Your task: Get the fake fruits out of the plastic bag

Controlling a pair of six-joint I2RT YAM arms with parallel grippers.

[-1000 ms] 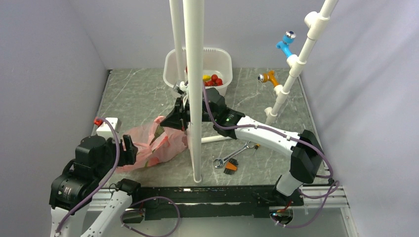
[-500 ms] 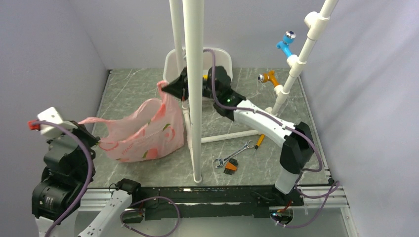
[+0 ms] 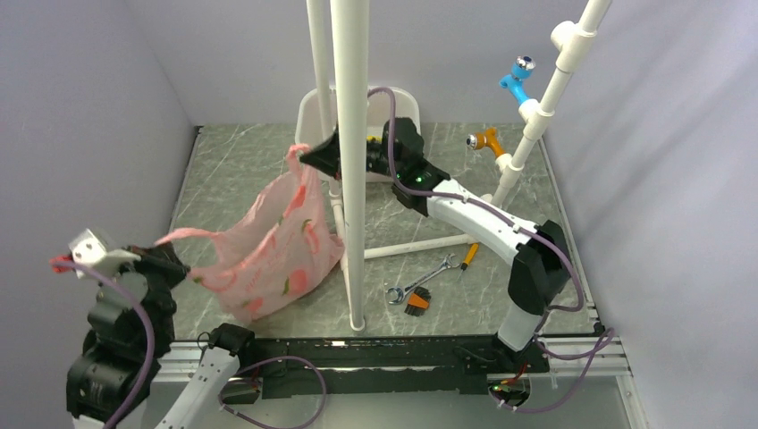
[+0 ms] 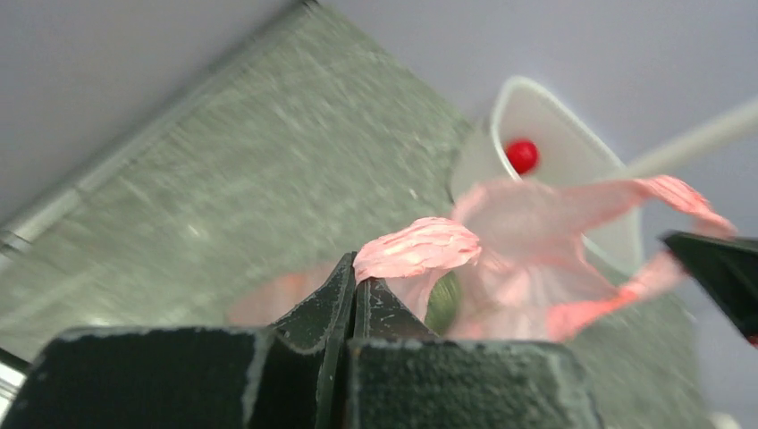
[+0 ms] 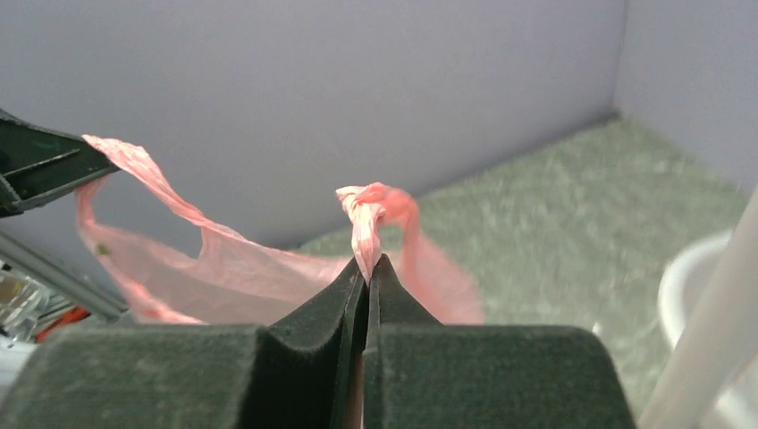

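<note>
Left arm point(image 3: 116, 344): round black joint housings, white lower link. White block with red tip point(image 3: 88, 248) at the wrist. Right arm point(image 3: 483, 228): white tapered links, black joints, small green light point(image 3: 417, 179). Purple cables point(image 3: 379, 88) on both. Left gripper point(image 4: 355, 268) and right gripper point(image 5: 366, 266): matte black, grainy, wedge-shaped fingers point(image 5: 313, 308).

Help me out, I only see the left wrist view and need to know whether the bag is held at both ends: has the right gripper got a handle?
Observer: Yes. In the right wrist view the right gripper is shut on a twisted loop handle of the plastic bag.
Operator: Can you see anything inside the bag?
Observer: From above, red and green patches show in its sagging lower part; whether they are fruit or print, I cannot tell.
</note>
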